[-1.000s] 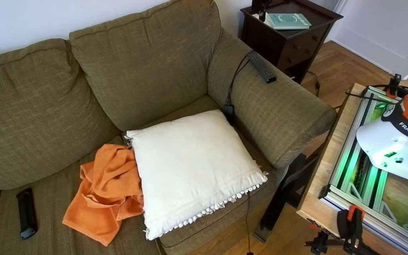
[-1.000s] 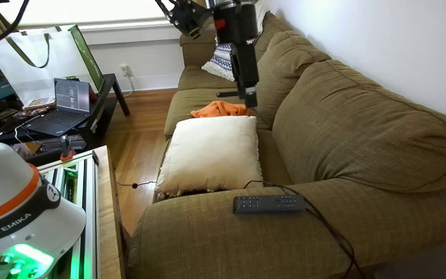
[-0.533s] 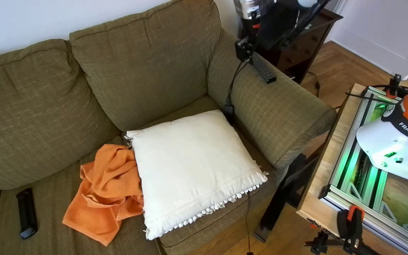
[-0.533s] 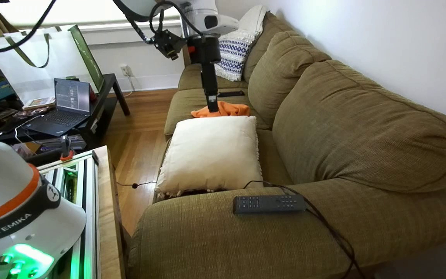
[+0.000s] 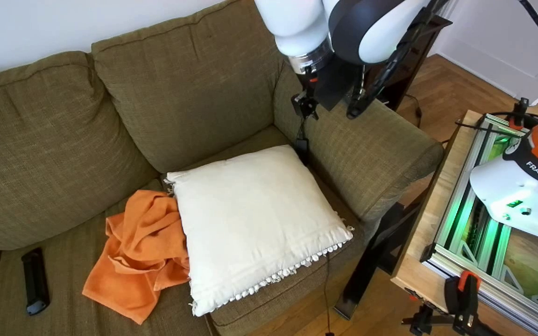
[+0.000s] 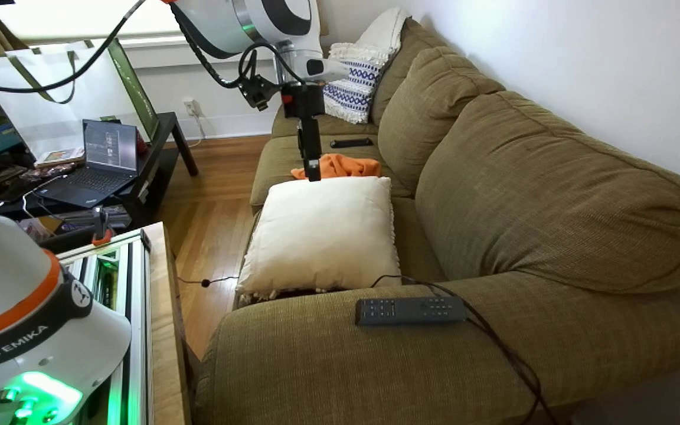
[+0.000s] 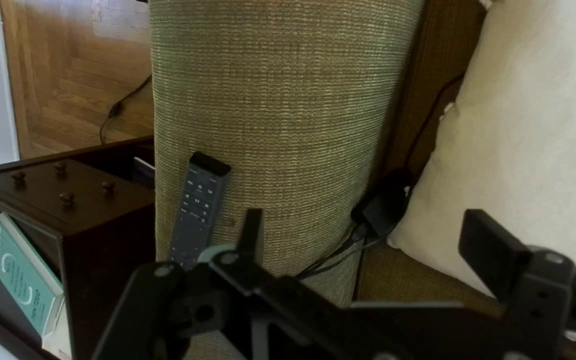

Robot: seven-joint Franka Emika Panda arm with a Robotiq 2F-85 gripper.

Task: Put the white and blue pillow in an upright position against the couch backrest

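Note:
The white and blue pillow (image 5: 255, 214) lies flat on the couch seat with a plain cream-white face up and bobble trim along its edge. Behind it rises the olive-brown couch backrest (image 5: 194, 84), seen in both exterior views; the pillow (image 6: 328, 236) does not lean on it. My gripper (image 7: 363, 217) hangs in the air near the armrest, fingers wide apart, nothing between them. In the wrist view, the gap lies over the spot between armrest and pillow corner, and the right finger (image 7: 488, 245) overlaps the pillow (image 7: 533, 125). The arm hides the fingertips in an exterior view.
An orange cloth (image 5: 143, 252) touches the pillow's side. The armrest (image 5: 367, 154) carries a remote (image 6: 411, 311) and cables; a black adapter (image 7: 383, 205) sits beside the pillow corner. Another remote (image 5: 35, 280) lies on the seat. A blue-banded cushion (image 6: 352, 88) stands at the couch's far end.
The arm has come down into view over the armrest; seen from the armrest side, it has shifted left, away from the backrest, and slightly lower. The pillow has stayed put.

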